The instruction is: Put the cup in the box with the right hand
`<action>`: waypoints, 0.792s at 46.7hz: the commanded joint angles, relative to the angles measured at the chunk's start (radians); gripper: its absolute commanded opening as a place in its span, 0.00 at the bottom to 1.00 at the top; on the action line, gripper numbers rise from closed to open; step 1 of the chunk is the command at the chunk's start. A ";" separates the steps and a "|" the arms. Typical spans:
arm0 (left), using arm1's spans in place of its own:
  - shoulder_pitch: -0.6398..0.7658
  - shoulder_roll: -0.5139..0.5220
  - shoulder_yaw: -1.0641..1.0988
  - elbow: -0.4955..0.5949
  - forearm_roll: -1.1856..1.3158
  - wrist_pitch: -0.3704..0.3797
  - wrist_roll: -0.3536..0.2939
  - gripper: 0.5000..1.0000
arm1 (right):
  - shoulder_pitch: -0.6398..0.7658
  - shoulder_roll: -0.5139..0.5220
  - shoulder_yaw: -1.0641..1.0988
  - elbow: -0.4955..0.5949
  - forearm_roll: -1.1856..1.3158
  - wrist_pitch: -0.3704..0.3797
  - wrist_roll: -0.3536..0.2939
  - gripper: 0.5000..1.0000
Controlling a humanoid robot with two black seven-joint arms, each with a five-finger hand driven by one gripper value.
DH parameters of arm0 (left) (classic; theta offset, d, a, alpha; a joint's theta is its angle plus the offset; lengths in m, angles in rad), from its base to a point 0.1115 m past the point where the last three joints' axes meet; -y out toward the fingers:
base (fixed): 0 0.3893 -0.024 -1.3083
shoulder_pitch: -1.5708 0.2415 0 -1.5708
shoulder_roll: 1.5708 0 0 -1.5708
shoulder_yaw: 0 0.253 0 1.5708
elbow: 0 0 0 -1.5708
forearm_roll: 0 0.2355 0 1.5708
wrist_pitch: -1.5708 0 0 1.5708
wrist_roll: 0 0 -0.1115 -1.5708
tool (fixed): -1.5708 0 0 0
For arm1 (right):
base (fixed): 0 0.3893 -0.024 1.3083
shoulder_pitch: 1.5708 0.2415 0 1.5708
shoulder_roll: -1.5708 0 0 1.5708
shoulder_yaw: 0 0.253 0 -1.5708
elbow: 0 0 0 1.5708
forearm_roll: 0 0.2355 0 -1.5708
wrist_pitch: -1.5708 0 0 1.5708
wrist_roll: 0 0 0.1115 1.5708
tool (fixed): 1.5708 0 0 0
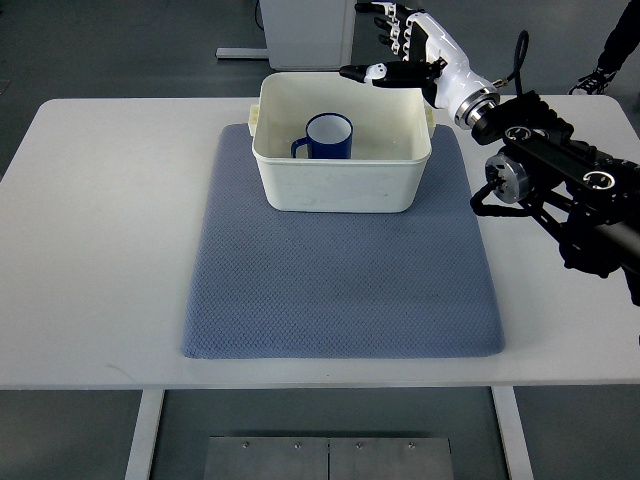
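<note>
The blue cup (328, 137) was sat upright inside the white box (342, 185) on the desk (100, 250). The right robot hand (400, 48) was held above the box's far rim, fingers spread, nothing gripped.

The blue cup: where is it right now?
In the top view the blue cup stands upright inside the white box, left of centre, on the grey mat; the open right hand is above the box's far right rim.

The box (340, 185) is open on top, with only a cup (327, 137) inside at its left. The mat (340, 290) in front and the bench (100, 240) on the left lie bare.
</note>
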 commanded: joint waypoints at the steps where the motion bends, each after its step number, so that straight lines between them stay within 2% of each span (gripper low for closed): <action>1: 0.000 0.000 0.000 0.000 0.000 0.000 0.000 1.00 | -0.006 -0.035 0.020 0.000 0.001 0.003 0.000 1.00; 13: 0.000 0.000 0.000 0.000 0.000 0.000 0.000 1.00 | -0.068 -0.116 0.046 -0.003 0.109 0.002 0.003 1.00; 25: 0.000 0.000 0.000 0.000 0.000 0.000 0.000 1.00 | -0.192 -0.115 0.169 -0.008 0.130 0.000 0.005 1.00; 37: 0.000 0.000 0.000 0.000 0.000 0.000 0.000 1.00 | -0.264 -0.095 0.192 -0.009 0.130 0.000 0.005 1.00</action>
